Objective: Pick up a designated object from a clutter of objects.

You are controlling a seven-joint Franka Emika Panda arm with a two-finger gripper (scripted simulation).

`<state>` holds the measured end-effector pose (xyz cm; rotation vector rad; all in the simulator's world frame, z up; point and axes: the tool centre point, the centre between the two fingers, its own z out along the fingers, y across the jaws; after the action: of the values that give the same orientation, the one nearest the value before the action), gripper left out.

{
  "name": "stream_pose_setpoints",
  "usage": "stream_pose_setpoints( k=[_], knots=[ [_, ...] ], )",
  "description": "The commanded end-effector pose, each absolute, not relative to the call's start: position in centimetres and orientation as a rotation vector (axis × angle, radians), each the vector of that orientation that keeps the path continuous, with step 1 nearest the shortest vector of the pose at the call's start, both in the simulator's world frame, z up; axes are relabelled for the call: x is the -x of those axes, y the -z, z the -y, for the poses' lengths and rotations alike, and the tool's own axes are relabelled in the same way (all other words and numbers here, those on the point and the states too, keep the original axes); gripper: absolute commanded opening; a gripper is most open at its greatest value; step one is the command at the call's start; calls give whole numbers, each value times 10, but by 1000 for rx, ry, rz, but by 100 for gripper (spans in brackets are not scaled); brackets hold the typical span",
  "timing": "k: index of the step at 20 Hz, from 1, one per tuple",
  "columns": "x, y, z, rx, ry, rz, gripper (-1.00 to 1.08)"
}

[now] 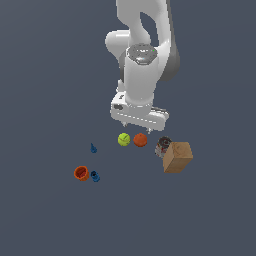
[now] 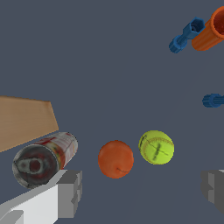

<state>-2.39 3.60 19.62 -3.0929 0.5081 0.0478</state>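
Plain grey worktop (image 1: 45, 75): your gripper (image 2: 141, 192), spread wide & empty, sits above orange ball (image 2: 115, 159), tennis ball (image 2: 156, 147) alongside.

1. In the exterior view the gripper (image 1: 141, 131) shows only its fingertips below the hand; the jaw gap is too small to judge.
2. In the wrist view both fingers (image 2: 70, 192) are cut by the picture's edges.
3. The tan box (image 2: 24, 120) and the orange cup (image 2: 212, 29) are cropped at the wrist view's edges.
4. The box hides part of the dark grey can (image 1: 163, 146) in the exterior view.
5. One blue piece (image 2: 213, 100) runs off frame.
6. The arm's upper part leaves the exterior view's top.
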Motion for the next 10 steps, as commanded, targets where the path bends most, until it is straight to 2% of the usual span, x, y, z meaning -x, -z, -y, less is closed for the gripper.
stream_pose_setpoints(
  k=[1, 10],
  knots=[
    [29, -181, -41, 3081, -40, -590, 100],
    [50, -131, -55, 3023, -17, -858, 100]
  ],
)
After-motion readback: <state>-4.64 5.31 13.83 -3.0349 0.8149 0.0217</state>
